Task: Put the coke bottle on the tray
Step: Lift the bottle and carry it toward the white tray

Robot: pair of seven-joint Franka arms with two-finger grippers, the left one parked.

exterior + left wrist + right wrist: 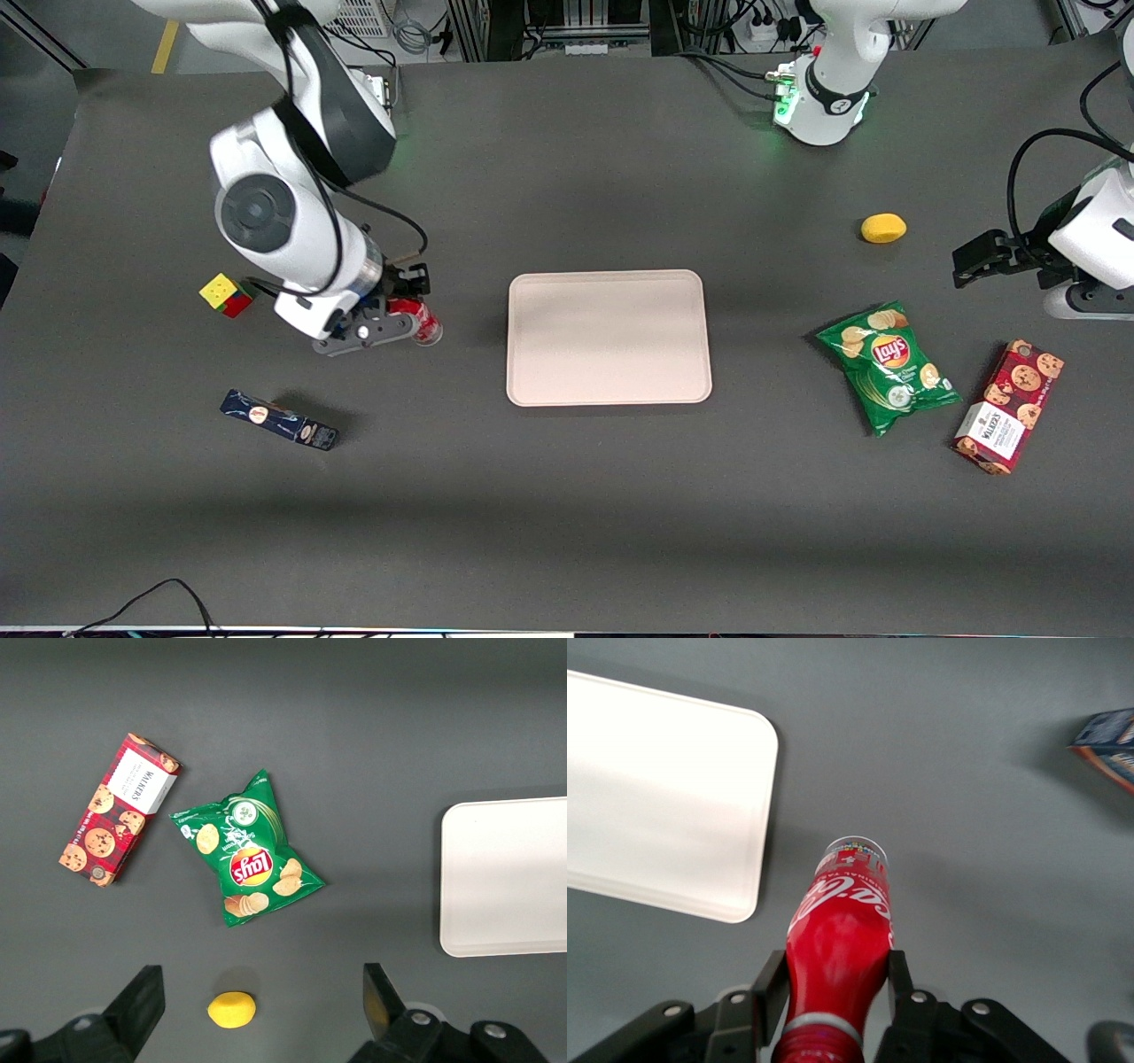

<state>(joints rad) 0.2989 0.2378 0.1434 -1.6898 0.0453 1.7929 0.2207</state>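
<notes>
Your end effector is pinching the coke bottle at the shoulder just below the cap, one finger pressed against each side of the red body. The bottle hangs from this grip with its clear base pointing away from the wrist, close to vertical. In the front view, the end effector and the coke bottle sit near the working arm's end of the bench, well apart from the tray. The base is well clear of the bench.

The tray is bare, so any spot on it is available. Note these hazards:

- Grip near the neck: the body narrows there, so the bottle may pivot or slide between the fingers during a fast traverse.
- Lowering too early: the base may strike the tray's raised rim and be knocked out of the grip.
- Tilted release: if you open the fingers while the bottle leans, it will probably topple and may roll off over the low rim.

A coloured puzzle cube lies beside the arm, and a dark blue oblong box lies nearer the front camera. Neither stands between the bottle and the tray, so you need not route around them.
</notes>
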